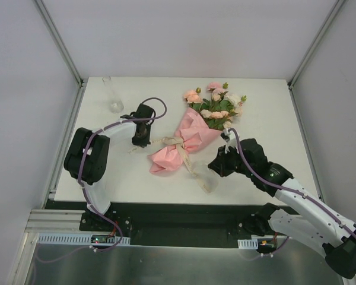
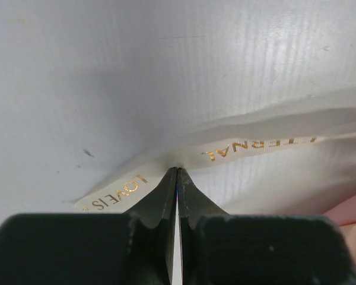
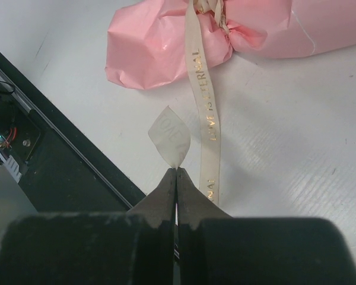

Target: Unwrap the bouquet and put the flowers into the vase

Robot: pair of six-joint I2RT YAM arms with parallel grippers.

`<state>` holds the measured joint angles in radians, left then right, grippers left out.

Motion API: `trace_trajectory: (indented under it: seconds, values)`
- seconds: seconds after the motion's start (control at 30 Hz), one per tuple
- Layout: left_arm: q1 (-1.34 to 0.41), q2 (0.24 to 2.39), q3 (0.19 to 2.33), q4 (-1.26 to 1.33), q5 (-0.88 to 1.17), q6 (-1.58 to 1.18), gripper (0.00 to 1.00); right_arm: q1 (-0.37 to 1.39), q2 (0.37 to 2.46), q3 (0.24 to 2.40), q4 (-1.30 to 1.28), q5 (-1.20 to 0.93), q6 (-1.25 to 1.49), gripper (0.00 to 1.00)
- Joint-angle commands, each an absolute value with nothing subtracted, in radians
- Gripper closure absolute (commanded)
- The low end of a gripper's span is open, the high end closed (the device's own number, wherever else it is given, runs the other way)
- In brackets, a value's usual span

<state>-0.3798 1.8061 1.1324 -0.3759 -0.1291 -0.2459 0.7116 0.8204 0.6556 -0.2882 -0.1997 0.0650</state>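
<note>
Closest to you, your right fingers [image 3: 177, 179] are pinched shut on a curled bit of the cream ribbon [image 3: 203, 107], down by the near edge of the surface [image 1: 273, 119]. A little further in, the bouquet [image 1: 193, 132] lies on its side about mid-surface, wrapped end toward the near left and blooms toward the far edge. Your left fingers [image 2: 177, 178] are clamped on the other ribbon tail, just left of the wrap.

Progress-wise I'd say you're barely started. The knot isn't undone yet, and the pink paper [image 1: 166, 159] is bunched around the stems with all the flowers [image 1: 216, 102] inside it. You've got to pull the bow loose, open the paper, then move the stems over. Way back in the far left corner, the vase [image 1: 114, 98] has nothing in it.
</note>
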Motion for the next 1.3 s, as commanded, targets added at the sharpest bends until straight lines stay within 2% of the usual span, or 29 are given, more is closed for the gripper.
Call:
trace_trajectory:
  seconds: [0.0,0.2,0.53,0.87,1.07,1.2,1.27]
  values:
    - [-0.373,1.711,1.129,-0.41,-0.293,-0.305,1.0,0.709,0.841,0.653,-0.233,-0.233,0.084,1.0]
    - [-0.371,1.516,1.115,-0.422,-0.363,-0.357,1.0,0.71,0.864,0.644,-0.233,-0.249,0.074,0.99]
    - [-0.307,1.304,1.158,-0.437,-0.29,-0.433,1.0,0.712,0.899,0.658,-0.221,-0.276,0.077,1.0]
    - [-0.256,1.02,1.324,-0.391,-0.385,-0.309,1.0,0.726,0.965,0.684,-0.198,-0.353,0.066,0.99]
    - [-0.256,0.944,1.376,-0.391,-0.486,-0.221,1.0,0.767,0.991,0.709,-0.123,-0.486,0.046,1.0]
    - [-0.256,0.914,1.355,-0.391,-0.587,-0.158,1.0,0.813,1.032,0.741,-0.026,-0.701,0.035,0.99]
    - [-0.256,0.913,1.333,-0.393,-0.632,-0.132,1.0,0.833,1.072,0.775,-0.015,-0.73,0.038,1.0]
